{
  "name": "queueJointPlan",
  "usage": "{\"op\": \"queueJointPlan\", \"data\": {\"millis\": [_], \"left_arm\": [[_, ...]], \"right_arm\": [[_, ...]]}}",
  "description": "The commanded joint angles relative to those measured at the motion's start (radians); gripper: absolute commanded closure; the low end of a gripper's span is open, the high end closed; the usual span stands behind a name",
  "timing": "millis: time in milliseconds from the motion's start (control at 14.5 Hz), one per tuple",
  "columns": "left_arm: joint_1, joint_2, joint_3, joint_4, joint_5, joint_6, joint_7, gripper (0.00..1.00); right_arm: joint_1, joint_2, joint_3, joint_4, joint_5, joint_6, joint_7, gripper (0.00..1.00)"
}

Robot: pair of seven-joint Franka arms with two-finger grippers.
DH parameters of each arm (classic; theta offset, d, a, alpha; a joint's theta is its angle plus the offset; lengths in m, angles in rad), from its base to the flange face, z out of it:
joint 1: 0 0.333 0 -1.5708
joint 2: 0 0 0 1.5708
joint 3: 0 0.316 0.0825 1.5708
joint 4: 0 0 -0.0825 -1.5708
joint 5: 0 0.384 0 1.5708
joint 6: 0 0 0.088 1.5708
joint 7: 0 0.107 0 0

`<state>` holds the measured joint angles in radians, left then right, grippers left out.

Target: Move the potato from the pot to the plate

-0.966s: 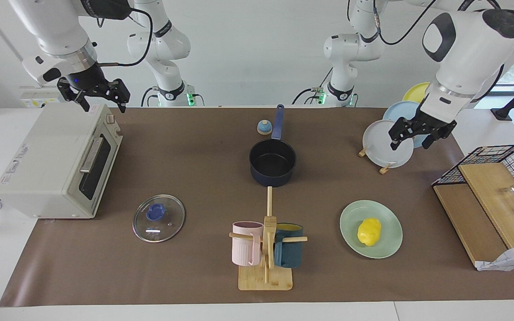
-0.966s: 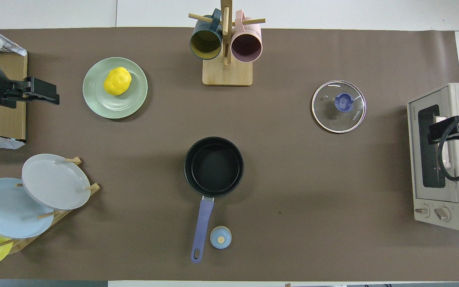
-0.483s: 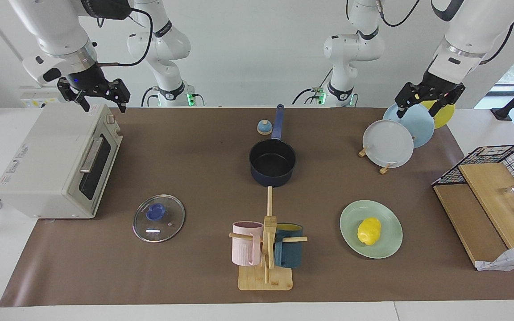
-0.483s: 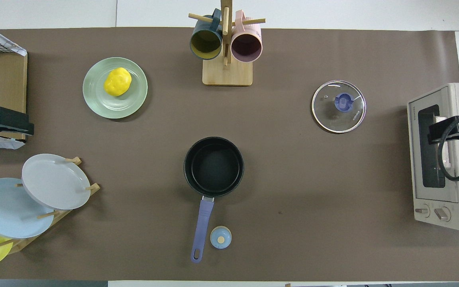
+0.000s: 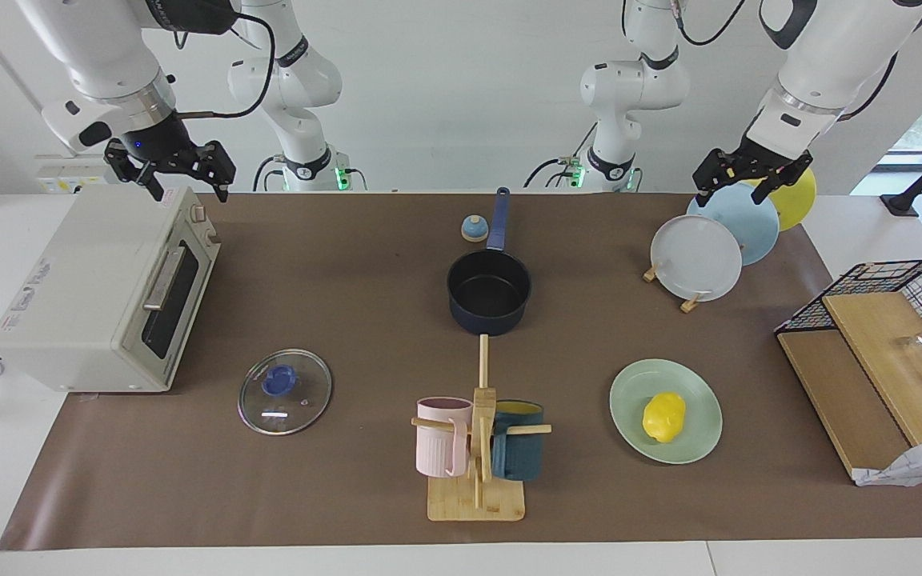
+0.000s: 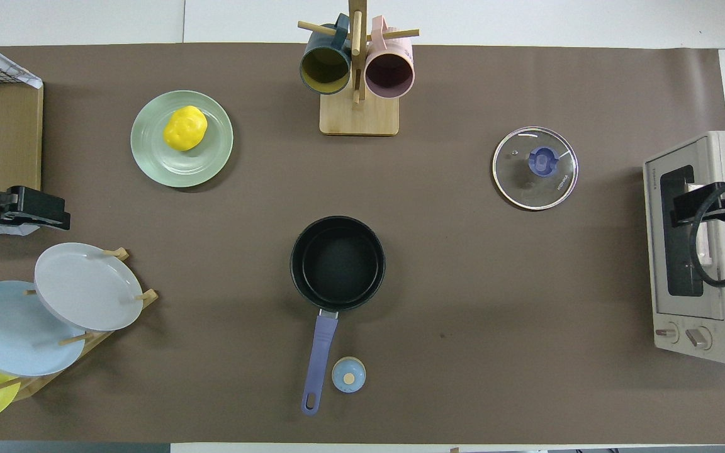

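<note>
The yellow potato (image 5: 663, 416) (image 6: 184, 128) lies on the mint-green plate (image 5: 629, 390) (image 6: 187, 168), toward the left arm's end of the table. In the middle of the mat stands the dark blue pot (image 5: 489, 292) (image 6: 337, 263), its black inside bare and its long handle pointing toward the robots. My left gripper (image 5: 737, 188) (image 6: 48, 211) hangs open and holds nothing, high over the plate rack, well away from plate and pot. My right gripper (image 5: 185, 186) (image 6: 683, 211) waits open and holds nothing above the toaster oven.
A rack (image 5: 693, 258) of white, light-blue and yellow plates stands near the left arm. A mug tree (image 5: 479, 436), a glass lid (image 5: 285, 392), a toaster oven (image 5: 101, 292), a small blue knob-like thing (image 5: 473, 230) and a wire basket with wooden boards (image 5: 877, 352) also stand around.
My left gripper has risen from in front of the white rack plate to high over the rack, toward the robots. The right arm and the potato have stayed put.
</note>
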<state>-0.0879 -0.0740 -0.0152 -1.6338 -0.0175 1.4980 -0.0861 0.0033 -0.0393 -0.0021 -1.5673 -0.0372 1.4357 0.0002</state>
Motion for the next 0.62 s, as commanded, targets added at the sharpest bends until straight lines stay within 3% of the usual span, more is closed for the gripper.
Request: {"op": "queueJointPlan", "data": {"millis": [0,552], "left_arm": [[-0.015,0.023,0.006,0.039,0.013,-0.005,-0.001,0.00],[-0.006,0.014,0.000,0.020,0.008,0.007,-0.001,0.00]], "right_arm": [[-0.019,-0.010,0.022,-0.002,0.028,0.028,0.007,0.00],[-0.019,-0.014,0.022,-0.004,0.030,0.038,0.010,0.00]]}}
